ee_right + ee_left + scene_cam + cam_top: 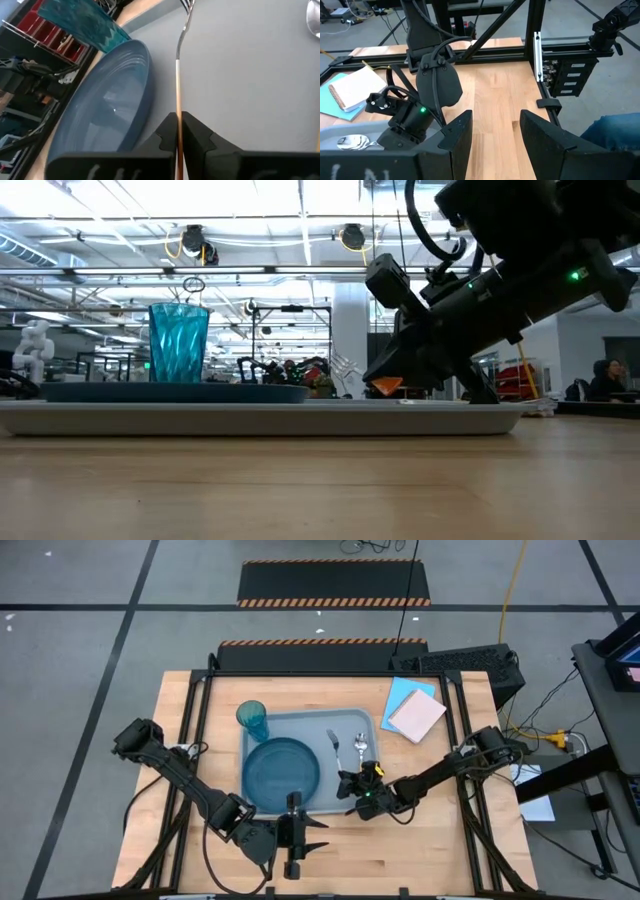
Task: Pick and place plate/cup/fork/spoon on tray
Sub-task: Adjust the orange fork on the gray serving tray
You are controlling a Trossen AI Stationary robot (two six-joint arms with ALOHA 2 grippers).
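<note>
Half the fork [178,75] handle hides between the right fingers [192,135].

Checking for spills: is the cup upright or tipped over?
Upright. The cup stands on the tray, open mouth on top; from overhead, its rim shows round.

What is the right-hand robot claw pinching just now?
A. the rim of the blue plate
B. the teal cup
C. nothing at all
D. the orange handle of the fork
D: in the right wrist view the right gripper is shut on the fork, whose thin orange handle runs between the fingers while its tines are in the air above the tray beside the plate.
</note>
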